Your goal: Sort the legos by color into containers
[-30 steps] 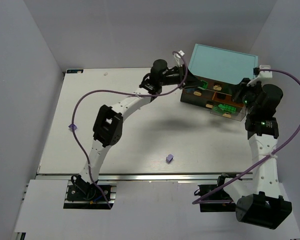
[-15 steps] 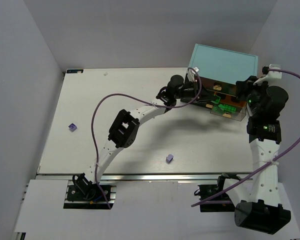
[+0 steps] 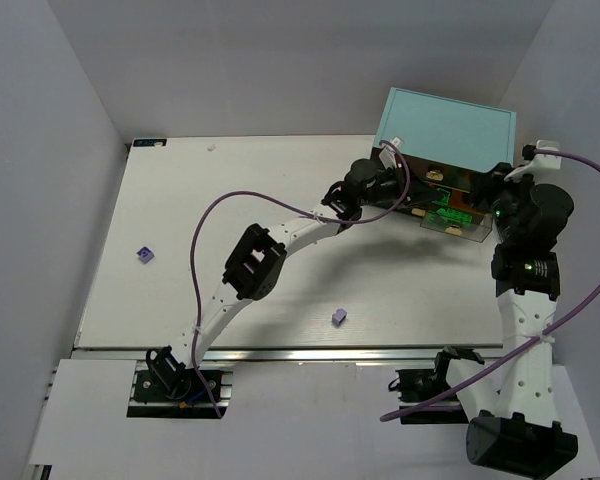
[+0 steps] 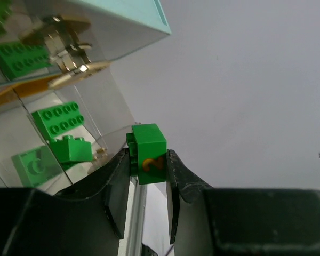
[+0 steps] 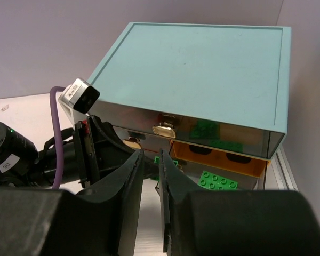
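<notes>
Left gripper (image 4: 148,159) pinches green brick (image 4: 149,143); drawer (image 4: 115,132) just to the right. Next, probably: clear the rim, release. Right gripper (image 5: 151,170) slightly ajar, empty.

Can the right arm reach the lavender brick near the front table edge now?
Probably yes: the lavender brick lies in the open near that arm's base, nothing over it. The right gripper is up at the cabinet.

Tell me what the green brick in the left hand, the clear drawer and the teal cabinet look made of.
Green brick: hard moulded plastic, by its glossy even colour and crisp edges.
Clear drawer: transparent plastic, probably; other green bricks show through its glinting walls.
Teal cabinet: smooth, matte shell; painted metal or plastic, the look leaves that open.
</notes>
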Robot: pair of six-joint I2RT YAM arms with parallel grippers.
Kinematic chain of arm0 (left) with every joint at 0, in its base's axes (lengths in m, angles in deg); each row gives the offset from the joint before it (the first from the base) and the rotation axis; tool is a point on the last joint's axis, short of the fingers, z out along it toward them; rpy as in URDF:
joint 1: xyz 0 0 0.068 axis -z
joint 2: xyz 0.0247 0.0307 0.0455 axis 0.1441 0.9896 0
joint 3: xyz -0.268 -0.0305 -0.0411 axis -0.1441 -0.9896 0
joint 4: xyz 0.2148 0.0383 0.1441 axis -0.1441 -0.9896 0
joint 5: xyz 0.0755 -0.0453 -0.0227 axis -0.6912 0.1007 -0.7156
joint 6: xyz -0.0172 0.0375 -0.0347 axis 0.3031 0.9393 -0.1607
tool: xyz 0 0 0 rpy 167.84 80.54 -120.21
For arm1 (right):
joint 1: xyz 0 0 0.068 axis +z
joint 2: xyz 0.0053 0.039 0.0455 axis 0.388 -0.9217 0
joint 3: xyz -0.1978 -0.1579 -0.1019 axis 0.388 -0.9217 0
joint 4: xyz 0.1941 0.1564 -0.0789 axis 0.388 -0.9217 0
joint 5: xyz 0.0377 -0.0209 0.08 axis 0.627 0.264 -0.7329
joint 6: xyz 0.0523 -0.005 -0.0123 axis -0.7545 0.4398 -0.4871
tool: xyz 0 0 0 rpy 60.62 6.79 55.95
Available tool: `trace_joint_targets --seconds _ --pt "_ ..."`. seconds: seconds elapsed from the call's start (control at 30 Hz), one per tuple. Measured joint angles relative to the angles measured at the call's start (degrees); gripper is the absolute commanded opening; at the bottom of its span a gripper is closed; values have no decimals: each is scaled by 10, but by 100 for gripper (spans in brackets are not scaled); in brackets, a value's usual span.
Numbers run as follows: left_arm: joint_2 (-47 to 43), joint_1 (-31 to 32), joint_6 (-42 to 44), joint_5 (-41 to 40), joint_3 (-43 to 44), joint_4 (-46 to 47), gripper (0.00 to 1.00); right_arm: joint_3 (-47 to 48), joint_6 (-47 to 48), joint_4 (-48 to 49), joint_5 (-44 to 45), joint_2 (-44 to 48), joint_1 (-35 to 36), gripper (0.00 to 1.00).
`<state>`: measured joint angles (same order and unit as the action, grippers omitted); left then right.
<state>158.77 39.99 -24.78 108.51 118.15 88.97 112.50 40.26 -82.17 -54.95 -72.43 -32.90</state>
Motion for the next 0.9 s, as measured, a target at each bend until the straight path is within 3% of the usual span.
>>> trace_joint_targets --seconds 0.57,0.63,0.73,0.77,0.9 --pt "-2 20 119 -150 4 -85 10 -23 -9 -3 0 23 -1 23" --pt "-2 24 124 -161 4 -97 16 -23 -10 -3 0 23 -1 23" --pt "-4 25 133 -170 4 -105 38 -23 -10 -3 0 23 -1 24" --pt "-4 25 134 -171 4 -106 53 -23 -10 -3 0 23 -1 23" --pt "-9 25 140 -174 4 -102 66 -23 -11 -3 0 23 -1 23"
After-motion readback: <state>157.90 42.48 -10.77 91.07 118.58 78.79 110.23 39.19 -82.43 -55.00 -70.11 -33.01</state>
